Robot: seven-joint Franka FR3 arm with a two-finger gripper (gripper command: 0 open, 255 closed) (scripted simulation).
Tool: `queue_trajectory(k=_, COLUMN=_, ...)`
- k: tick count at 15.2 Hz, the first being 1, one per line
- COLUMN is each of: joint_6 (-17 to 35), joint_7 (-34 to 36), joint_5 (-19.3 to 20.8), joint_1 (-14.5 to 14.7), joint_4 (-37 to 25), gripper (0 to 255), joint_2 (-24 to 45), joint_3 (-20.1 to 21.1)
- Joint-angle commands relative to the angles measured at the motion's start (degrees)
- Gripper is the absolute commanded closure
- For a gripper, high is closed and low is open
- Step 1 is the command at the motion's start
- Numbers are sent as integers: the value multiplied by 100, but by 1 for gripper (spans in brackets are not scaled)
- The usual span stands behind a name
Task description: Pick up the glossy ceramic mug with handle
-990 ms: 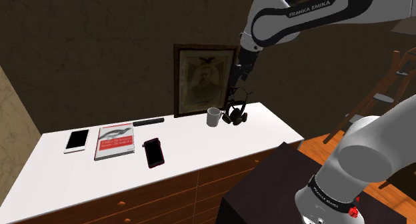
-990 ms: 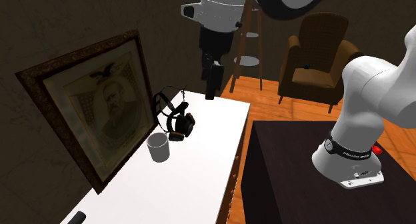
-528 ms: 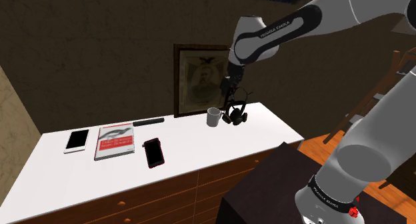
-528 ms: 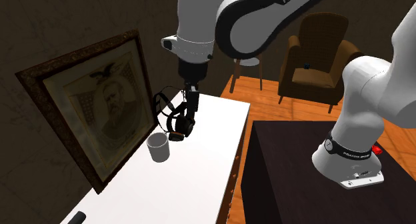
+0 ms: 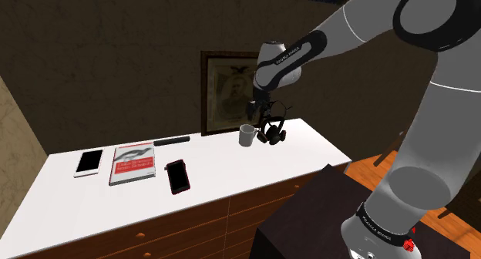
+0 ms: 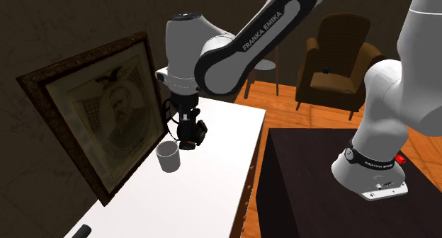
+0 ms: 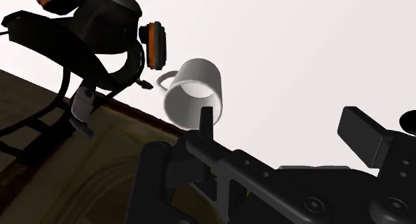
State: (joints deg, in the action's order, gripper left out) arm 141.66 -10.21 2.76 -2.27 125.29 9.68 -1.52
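the small glossy grey-white mug with a handle [image 5: 247,135] stands upright on the white tabletop [image 5: 231,171], just in front of the dark-framed portrait [image 5: 228,92], its handle turned toward the black respirator mask with orange-trimmed filters just beside it. the all-black 2-finger gripper [image 6: 188,130] hangs close above mug and mask, fingers spread apart, grasping nothing.

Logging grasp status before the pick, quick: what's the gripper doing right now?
Gripper: open, holding nothing. The white mug sits just ahead of it, not grasped.
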Motion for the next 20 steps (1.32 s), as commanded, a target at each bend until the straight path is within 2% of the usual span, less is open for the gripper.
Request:
queue_trajectory(k=1, joint_6=155, joint_7=-28, joint_5=-7, joint_1=-20, joint_4=-278, gripper=0, joint_2=465, joint_3=-11)
queue_trajectory(k=12, joint_6=430, joint_7=-189, joint_5=-55, joint_1=-177, joint_4=-2291, gripper=0, joint_2=2922, joint_3=-26)
queue_trajectory(k=20, joint_6=769, joint_7=-172, joint_5=-54, joint_1=-180, joint_4=-2425, gripper=0, joint_2=3397, joint_3=-26)
